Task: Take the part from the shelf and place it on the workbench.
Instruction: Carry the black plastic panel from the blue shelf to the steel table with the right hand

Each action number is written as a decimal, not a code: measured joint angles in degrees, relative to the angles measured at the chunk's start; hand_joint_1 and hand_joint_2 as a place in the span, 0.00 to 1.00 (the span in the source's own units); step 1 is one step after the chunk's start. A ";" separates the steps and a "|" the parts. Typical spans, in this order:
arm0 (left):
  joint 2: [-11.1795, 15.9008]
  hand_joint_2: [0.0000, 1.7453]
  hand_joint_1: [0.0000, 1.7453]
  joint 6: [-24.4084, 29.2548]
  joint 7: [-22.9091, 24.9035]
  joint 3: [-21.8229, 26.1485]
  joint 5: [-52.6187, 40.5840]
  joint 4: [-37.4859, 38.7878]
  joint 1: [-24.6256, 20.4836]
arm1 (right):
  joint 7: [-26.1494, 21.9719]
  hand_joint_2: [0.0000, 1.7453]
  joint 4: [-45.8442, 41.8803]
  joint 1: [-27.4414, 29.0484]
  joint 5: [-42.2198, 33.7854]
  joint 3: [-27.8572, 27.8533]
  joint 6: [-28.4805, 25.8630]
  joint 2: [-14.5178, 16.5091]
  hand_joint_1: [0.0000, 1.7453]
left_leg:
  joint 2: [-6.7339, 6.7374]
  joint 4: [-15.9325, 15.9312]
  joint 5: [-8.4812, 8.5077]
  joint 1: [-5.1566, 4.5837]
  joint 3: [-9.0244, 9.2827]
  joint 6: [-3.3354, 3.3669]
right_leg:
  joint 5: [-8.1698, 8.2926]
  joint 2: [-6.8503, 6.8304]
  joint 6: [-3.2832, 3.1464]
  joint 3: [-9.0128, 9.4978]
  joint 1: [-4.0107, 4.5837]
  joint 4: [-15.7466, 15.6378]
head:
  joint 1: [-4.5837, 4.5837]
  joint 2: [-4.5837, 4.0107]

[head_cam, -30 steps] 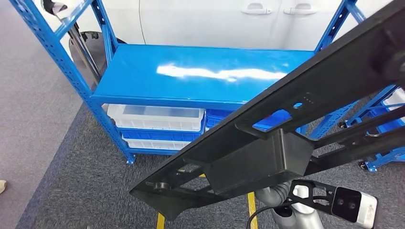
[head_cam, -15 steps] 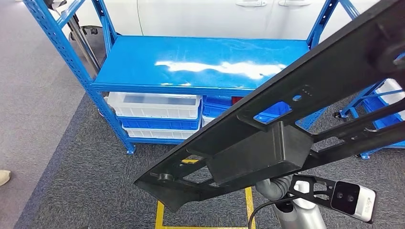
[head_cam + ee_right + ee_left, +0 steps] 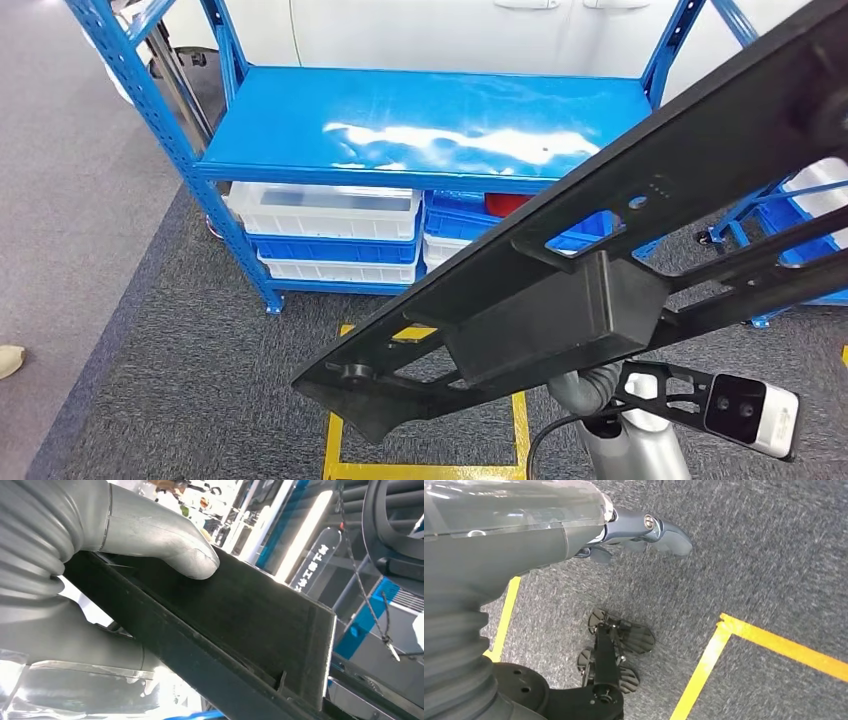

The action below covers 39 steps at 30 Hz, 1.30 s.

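Note:
The part [image 3: 600,270] is a long black frame with a box-like block in its middle. It crosses the head view on a slant from the lower middle to the upper right, in the air in front of the blue shelf [image 3: 420,120]. My right hand [image 3: 115,535] grips the part [image 3: 240,615], its thumb pressed flat on the black surface. Its silver forearm [image 3: 635,450] rises beneath the part. My left hand [image 3: 549,530] hangs over the grey carpet and holds nothing, its dark fingers [image 3: 659,530] stretched out.
The shelf's top board is bare and glossy. White and blue bins [image 3: 325,225] sit on the level below it. A second blue rack [image 3: 800,240] stands at the right. Yellow tape [image 3: 430,470] marks a square on the carpet. A shoe tip [image 3: 8,358] shows at the left edge.
The whole picture has shifted, so the camera moved: the shelf sits slightly higher and more yellow tape shows. The part stays in my right hand's grip.

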 joint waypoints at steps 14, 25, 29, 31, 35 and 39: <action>-0.51 1.00 0.00 1.40 0.02 0.57 -0.45 0.00 -0.03 | -0.02 1.00 -0.13 0.21 -0.78 -3.58 4.32 0.17 1.00 | 2.66 0.55 0.14 -0.22 -0.78 -0.61 | 0.77 -1.92 0.19 -1.88 -0.48 0.82 | 0.00 0.00; 0.01 1.00 0.00 4.76 -2.28 0.69 -3.53 0.00 0.22 | -0.02 1.00 -3.32 1.76 2.99 -8.22 7.48 4.62 1.00 | -1.62 8.39 -2.22 0.21 -3.83 -1.11 | 1.59 3.80 -1.63 -2.22 -0.32 0.78 | 0.00 0.00; 0.93 1.00 0.00 4.18 -2.79 0.68 -4.23 0.00 0.16 | -0.07 1.00 -4.91 0.79 5.99 -8.56 5.13 6.64 1.00 | -4.06 0.99 -0.47 0.09 -0.63 -0.41 | 2.07 6.30 -0.42 -3.25 -0.52 1.12 | -0.01 0.00; 1.59 1.00 0.00 3.21 -3.30 0.70 -4.52 -0.02 -0.11 | -0.08 1.00 -5.80 0.09 6.79 -8.55 2.68 7.02 1.00 | -2.91 0.45 -0.04 0.36 -0.55 -0.01 | 2.07 6.34 0.25 -3.62 -0.54 1.29 | -0.01 0.01; 2.95 1.00 0.00 1.62 -5.00 1.01 -4.71 -0.04 -0.24 | -0.15 1.00 -7.33 -1.32 7.03 -7.86 0.25 7.70 1.00 | -0.19 -0.21 0.43 0.61 -0.48 0.67 | -4.08 1.29 1.13 -8.50 -0.63 11.94 | 0.02 0.00; 3.95 1.00 0.00 0.64 -6.09 1.73 -5.28 -0.04 -0.22 | -0.15 1.00 -8.92 -1.38 7.47 -6.37 -1.62 8.15 1.00 | 2.51 -0.08 0.24 0.61 -0.50 0.45 | -3.03 0.10 1.75 -8.72 -1.36 13.47 | 0.02 0.00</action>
